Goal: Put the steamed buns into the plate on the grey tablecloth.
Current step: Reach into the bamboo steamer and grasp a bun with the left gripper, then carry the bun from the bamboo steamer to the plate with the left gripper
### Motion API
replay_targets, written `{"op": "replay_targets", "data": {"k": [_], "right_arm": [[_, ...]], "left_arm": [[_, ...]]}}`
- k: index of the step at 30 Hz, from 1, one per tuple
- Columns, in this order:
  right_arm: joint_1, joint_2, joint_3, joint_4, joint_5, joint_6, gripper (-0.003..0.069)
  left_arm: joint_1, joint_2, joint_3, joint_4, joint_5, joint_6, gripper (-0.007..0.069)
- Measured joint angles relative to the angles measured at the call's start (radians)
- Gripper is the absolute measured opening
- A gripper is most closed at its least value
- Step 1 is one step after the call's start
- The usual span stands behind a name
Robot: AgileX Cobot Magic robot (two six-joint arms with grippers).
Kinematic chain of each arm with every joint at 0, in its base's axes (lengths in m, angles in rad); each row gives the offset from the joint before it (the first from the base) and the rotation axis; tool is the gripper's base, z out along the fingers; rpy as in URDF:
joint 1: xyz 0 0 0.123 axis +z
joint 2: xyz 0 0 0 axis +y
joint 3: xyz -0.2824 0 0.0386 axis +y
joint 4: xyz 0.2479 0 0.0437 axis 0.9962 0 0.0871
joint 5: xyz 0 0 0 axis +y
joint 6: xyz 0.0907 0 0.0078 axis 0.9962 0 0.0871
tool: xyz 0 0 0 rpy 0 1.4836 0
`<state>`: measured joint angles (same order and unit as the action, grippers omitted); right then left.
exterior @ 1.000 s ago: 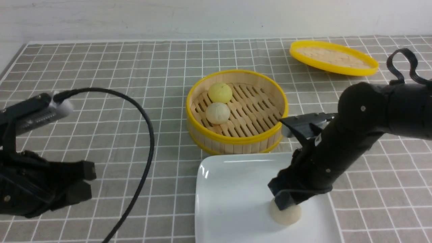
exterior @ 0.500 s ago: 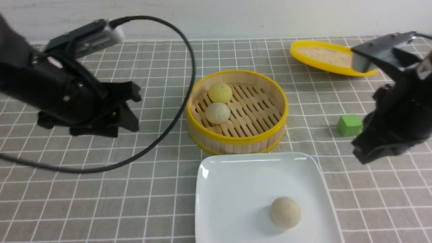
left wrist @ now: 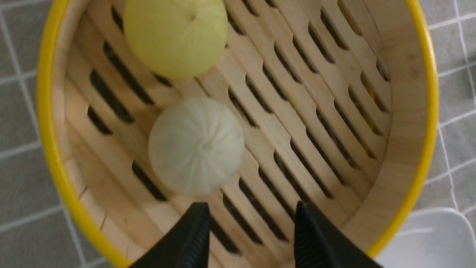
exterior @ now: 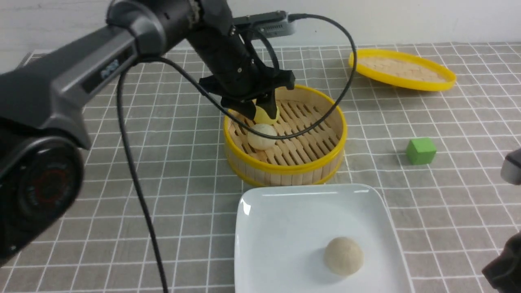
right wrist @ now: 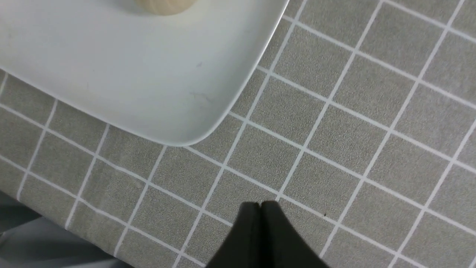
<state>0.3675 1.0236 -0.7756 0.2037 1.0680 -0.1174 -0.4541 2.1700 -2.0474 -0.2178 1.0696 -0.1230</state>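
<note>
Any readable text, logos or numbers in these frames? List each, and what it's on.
Pale lettering on the left arm's grey upper link: too blurred to read.
Red marks on the left arm's black round joint cap: too blurred to tell if text.
No print shows on the white square plate, yellow-rimmed bamboo steamer, yellow-rimmed woven lid, green cube or grey checked tablecloth.

Three buns (exterior: 262, 136) — two beige, one yellow. One plate (exterior: 285, 228), one steamer (exterior: 285, 165), one lid (exterior: 401, 69), one cube (exterior: 421, 151) — and one cloth (exterior: 163, 162).
</note>
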Motion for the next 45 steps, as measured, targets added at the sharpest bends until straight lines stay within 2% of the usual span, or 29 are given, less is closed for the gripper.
{"op": "replay_targets", "data": {"k": [3, 8, 12, 13, 17, 24, 28, 33, 35, 39, 45], "right_arm": [[0.0, 0.0, 0.024, 0.003, -0.032, 0.0, -0.0013], [0.0, 0.0, 0.025, 0.011, -0.09, 0.0, -0.0011], [0.0, 0.0, 0.025, 0.019, -0.105, 0.0, -0.0009], [0.0, 0.0, 0.025, 0.019, -0.109, 0.0, -0.0008], [0.0, 0.0, 0.025, 0.019, -0.113, 0.0, -0.0007], [0.0, 0.0, 0.025, 0.019, -0.115, 0.0, -0.0006], [0.0, 0.0, 0.025, 0.022, -0.114, 0.0, -0.0003], [0.0, 0.0, 0.026, 0.022, -0.113, 0.0, 0.0], [0.0, 0.0, 0.026, 0.022, -0.111, 0.0, 0.0001], [0.0, 0.0, 0.026, 0.022, -0.11, 0.0, 0.0003], [0.0, 0.0, 0.026, 0.022, -0.11, 0.0, 0.0008]], "left_arm": [[-0.003, 0.101, -0.115, 0.025, 0.032, -0.02, 0.0338], [-0.005, 0.163, -0.147, 0.095, 0.043, -0.041, 0.0332], [-0.006, 0.174, -0.148, 0.148, 0.048, -0.098, 0.0272], [-0.006, 0.174, -0.149, 0.159, 0.057, -0.123, 0.0208], [-0.006, 0.174, -0.154, 0.164, 0.097, -0.125, 0.0043], [-0.007, 0.111, -0.172, 0.15, 0.163, -0.091, 0.0024], [-0.007, -0.051, -0.155, 0.147, 0.167, -0.062, 0.0024], [-0.014, -0.251, 0.013, 0.117, 0.167, -0.061, 0.0024], [-0.043, -0.339, 0.189, 0.111, 0.167, -0.061, 0.0027], [-0.126, -0.357, 0.449, 0.101, 0.161, -0.061, 0.0031], [-0.224, -0.299, 0.605, 0.081, 0.059, -0.071, 0.0041]]}}
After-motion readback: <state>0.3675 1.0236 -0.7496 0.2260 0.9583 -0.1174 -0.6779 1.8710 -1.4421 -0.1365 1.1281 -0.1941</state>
